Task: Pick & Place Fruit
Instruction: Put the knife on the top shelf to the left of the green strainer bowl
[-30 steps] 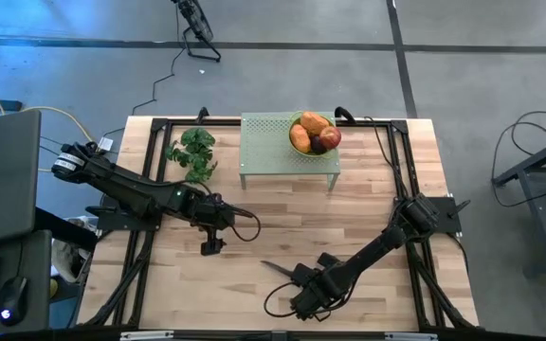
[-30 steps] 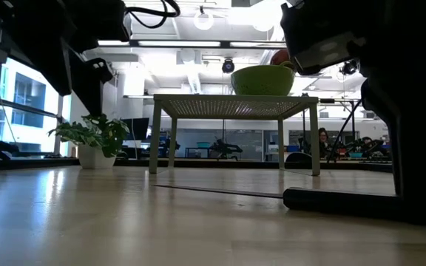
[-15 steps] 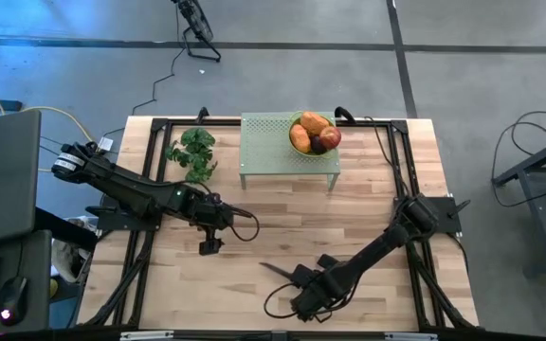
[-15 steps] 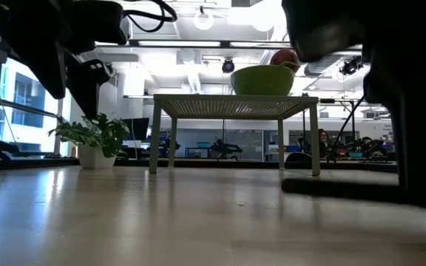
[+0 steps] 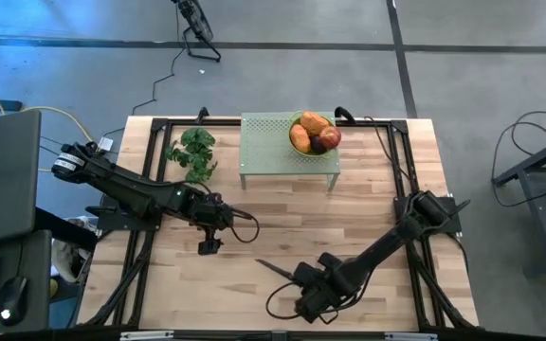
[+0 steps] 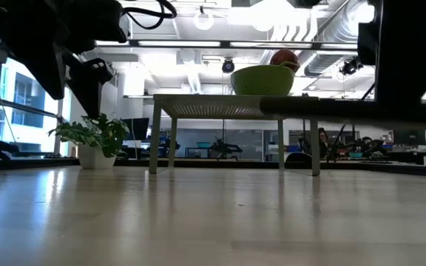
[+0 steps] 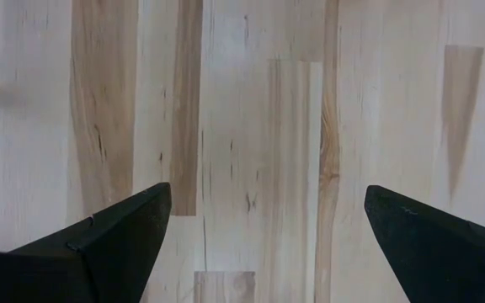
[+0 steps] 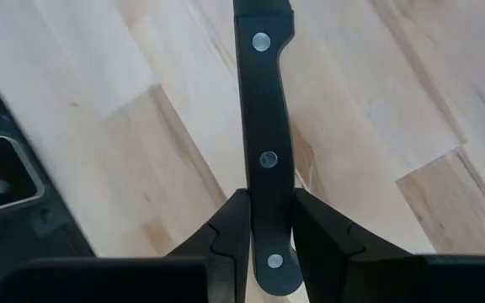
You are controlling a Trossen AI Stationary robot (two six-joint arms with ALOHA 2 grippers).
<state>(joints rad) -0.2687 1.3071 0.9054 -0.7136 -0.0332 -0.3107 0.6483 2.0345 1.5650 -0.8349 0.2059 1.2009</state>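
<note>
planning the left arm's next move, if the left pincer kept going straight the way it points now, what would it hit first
Probably the bare wooden tabletop. The left pincer is open and points straight down at the boards with nothing between its fingers; depth is unclear, but no fruit or tool lies in its line.

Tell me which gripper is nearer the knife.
Right. The right gripper has its jaws shut on the knife handle; the left gripper hovers open over bare table, well apart.

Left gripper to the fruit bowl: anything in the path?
Nothing visible blocks it. The left gripper is open over bare tabletop; the fruit sits in a green bowl on the raised green stand. The leafy bunch lies off to the side.
</note>
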